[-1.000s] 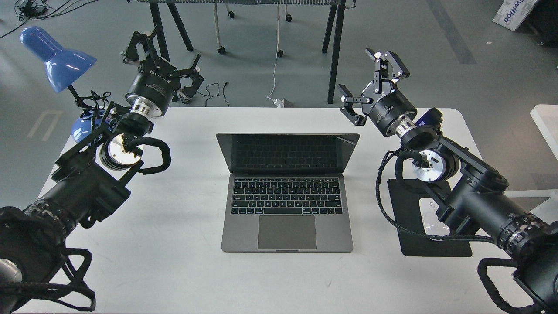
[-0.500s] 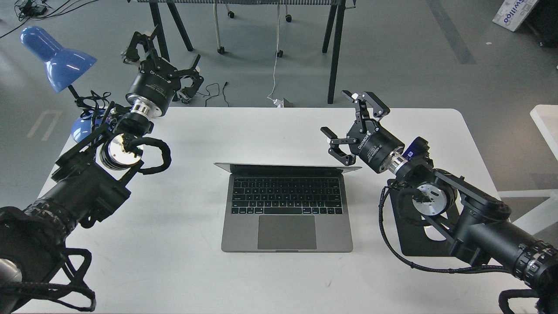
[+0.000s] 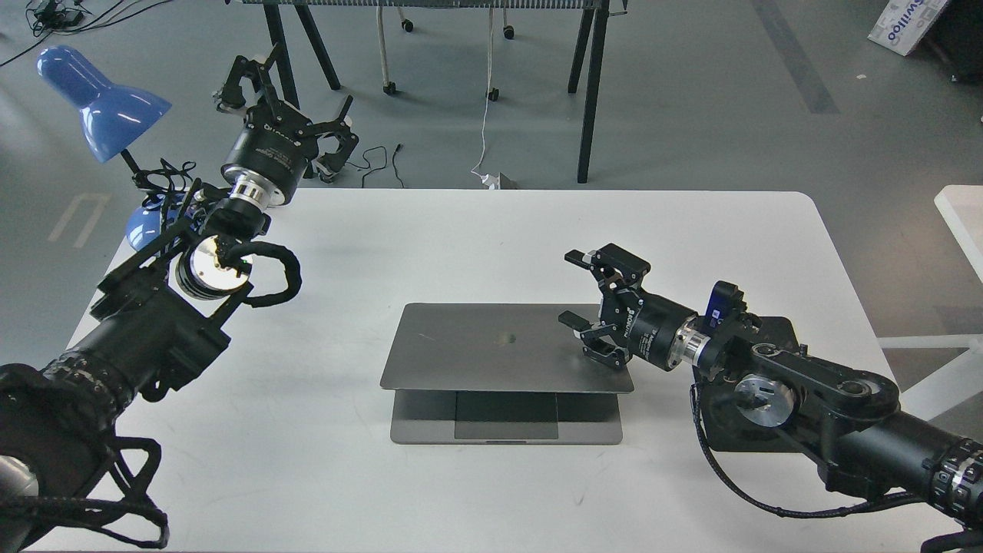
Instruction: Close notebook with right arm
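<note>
Two black arms reach over the white counter (image 3: pixel 491 223), one from each side. Near the middle of the counter sits the notebook (image 3: pixel 503 361), its grey lid folded most of the way down so that the dark logo on its back faces up; only the trackpad and the front strip of the base show below the lid's front edge, and a gap remains between lid and base.

From the right, the right arm (image 3: pixel 806 392) stretches low across the counter, its silver wrist ring and small blue part showing just behind the tool. The right gripper (image 3: pixel 591 296) lies over the right rear part of the lid with its jaws spread wide apart, one finger up over the bare counter behind the notebook, the other down on the lid near its right edge. It looks to be pressing on the lid, though whether it truly touches I cannot tell. Under the arm's elbow joint lies a flat black mouse pad (image 3: pixel 776 334), mostly covered.

On the other side, the left arm (image 3: pixel 153 322) is raised well clear of the notebook, beyond the counter's left rear corner. The left gripper (image 3: pixel 284 96) points away over the grey floor with its jaws spread and nothing between them. Just beside it stands a blue desk lamp (image 3: pixel 96 96), shade tilted downward.
</note>
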You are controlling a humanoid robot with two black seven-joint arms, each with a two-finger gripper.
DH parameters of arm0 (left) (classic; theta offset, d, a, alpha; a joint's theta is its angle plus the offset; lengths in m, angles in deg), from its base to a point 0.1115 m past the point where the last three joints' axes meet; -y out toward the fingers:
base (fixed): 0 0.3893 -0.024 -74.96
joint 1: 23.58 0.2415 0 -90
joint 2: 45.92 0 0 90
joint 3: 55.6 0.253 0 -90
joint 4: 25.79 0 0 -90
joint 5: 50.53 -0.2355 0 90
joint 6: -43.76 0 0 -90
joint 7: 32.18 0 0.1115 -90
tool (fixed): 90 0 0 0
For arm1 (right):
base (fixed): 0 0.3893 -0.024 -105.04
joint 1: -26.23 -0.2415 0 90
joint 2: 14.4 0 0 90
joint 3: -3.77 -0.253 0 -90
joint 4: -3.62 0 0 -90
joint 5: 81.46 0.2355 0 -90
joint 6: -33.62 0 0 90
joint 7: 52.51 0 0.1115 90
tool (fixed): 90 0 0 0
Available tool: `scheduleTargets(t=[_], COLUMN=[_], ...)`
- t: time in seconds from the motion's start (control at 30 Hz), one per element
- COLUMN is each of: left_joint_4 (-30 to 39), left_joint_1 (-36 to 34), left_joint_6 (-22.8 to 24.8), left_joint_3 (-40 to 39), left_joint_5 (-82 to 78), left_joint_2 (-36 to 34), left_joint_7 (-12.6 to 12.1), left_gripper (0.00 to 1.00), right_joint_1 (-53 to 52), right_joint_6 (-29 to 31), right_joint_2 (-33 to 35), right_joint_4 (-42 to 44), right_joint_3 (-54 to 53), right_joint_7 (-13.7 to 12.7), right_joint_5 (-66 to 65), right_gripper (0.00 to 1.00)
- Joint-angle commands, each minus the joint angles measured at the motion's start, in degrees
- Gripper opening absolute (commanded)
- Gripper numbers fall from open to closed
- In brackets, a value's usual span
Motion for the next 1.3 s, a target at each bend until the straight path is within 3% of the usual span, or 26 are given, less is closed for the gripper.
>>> scheduleTargets(t=[0.0,0.83,1.13,1.27], left_joint_4=[0.0,0.0,0.0,0.0], left_joint_1=[0.0,0.0,0.0,0.0], left_joint_6=[0.0,0.0,0.0,0.0], left_joint_3=[0.0,0.1,0.1,0.1], left_joint_5=[0.0,-0.1,-0.1,-0.1], left_joint_2=[0.0,0.0,0.0,0.0], left_joint_7=[0.0,0.0,0.0,0.0], left_gripper=[1.00,1.00,1.00,1.00], right_joint_1=[0.9,1.9,1.9,1.9], right_joint_6=[-0.2,-5.4,-4.8,-5.0], right_joint_2=[0.0,-0.2,0.2,-0.2], right_joint_4=[0.3,1.3,0.8,1.1], right_joint_3=[1.0,5.1,-19.6,-33.2], right_joint_7=[0.0,-0.1,0.1,-1.0], right_joint_5=[-1.4,-4.5,-4.2,-3.9], right_gripper=[1.00,1.00,1.00,1.00])
